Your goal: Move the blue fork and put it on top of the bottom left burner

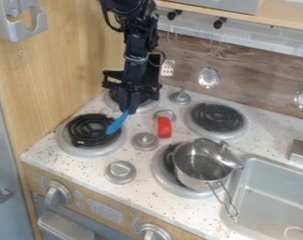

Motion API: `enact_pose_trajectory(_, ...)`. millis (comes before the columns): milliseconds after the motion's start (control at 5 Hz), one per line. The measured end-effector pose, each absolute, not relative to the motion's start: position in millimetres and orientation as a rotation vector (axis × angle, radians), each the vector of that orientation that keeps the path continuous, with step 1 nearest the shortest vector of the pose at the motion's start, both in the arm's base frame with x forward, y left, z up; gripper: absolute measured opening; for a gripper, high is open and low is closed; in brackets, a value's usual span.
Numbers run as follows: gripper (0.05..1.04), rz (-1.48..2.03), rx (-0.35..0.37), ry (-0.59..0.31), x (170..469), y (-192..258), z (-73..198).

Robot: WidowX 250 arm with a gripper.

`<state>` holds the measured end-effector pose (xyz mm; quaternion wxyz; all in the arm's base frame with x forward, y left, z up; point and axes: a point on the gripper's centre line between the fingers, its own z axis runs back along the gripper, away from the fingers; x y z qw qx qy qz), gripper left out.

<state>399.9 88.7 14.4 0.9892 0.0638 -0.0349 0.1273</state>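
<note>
Right at the edge of the bottom left burner slants the blue fork, one end apparently pinched by the gripper. Held like that, it could swivel, or slip off the rim if dropped too soon. Right of the burner: a knob, a red object, then the pot, none blocking the way.

The tool hides part of the burner behind it and the upper end of the blue fork, whose lower end is in view. Well right of the tool, the view's edge cuts off the sink.
</note>
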Motion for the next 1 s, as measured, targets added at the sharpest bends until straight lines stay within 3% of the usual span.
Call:
enact_pose_trajectory(400, 0.089, 0.371, 0.093, -0.017, 371.1, 138.2, -17.7)
enact_pose_trajectory(800, 0.115, 0.370, 0.064, 0.012, 373.5, 137.4, -33.6)
enact_pose_trajectory(1000, 0.320, 0.356, 0.045, 0.025, 377.6, 136.0, -36.1)
